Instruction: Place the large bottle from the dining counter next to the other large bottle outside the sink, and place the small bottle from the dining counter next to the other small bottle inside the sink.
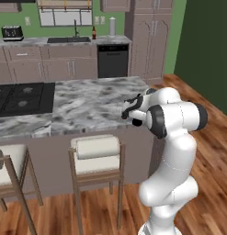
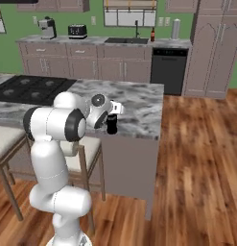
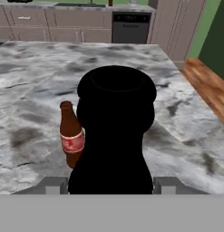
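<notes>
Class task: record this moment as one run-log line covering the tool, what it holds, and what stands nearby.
tool: shut on small black bottle | position: over grey marble dining counter | nearby: large brown bottle with red label, upright beside it

Large bottle (image 3: 71,136) half behind small bottle (image 3: 114,136)

A black cooktop (image 1: 23,97) is set into the marble bench (image 1: 92,103). Two stools (image 1: 97,156) stand tucked against its near side. Along the back wall sit a toaster (image 1: 12,32), a black dishwasher (image 1: 112,61) and what may be a coffee machine (image 2: 47,28).
</notes>
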Controlling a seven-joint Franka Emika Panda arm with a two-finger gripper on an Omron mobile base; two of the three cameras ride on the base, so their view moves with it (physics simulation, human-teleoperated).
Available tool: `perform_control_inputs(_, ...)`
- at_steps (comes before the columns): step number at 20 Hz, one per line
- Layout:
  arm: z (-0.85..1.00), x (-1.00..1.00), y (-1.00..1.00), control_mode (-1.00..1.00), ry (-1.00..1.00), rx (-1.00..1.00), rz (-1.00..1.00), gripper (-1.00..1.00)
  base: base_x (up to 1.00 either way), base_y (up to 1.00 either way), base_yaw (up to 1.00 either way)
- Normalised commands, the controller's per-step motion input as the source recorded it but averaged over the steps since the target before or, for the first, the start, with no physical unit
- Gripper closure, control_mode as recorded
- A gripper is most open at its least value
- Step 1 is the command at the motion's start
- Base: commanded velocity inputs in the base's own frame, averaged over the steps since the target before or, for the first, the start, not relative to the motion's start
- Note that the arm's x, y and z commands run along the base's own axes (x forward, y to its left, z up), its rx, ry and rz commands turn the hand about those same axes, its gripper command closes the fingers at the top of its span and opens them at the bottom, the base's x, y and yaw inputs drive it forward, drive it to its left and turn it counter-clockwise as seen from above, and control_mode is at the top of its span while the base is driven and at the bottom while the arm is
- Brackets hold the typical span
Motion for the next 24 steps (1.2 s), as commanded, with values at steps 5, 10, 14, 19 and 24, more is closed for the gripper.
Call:
perform_control_inputs(5,0.0,0.0,0.0,1.0,0.0,0.0,0.0,1.0,0.02,-0.72,0.0)
perform_control_inputs(10,0.0,0.0,0.0,1.0,0.0,0.0,0.0,1.0,0.1,-0.79,0.0)
perform_control_inputs(14,0.0,0.0,0.0,1.0,0.0,0.0,0.0,1.0,0.15,-0.87,0.0)
perform_control_inputs(19,0.0,0.0,0.0,1.0,0.0,0.0,0.0,1.0,0.16,-0.93,0.0)
perform_control_inputs(24,0.0,0.0,0.0,1.0,0.0,0.0,0.0,1.0,0.15,-0.8,0.0)
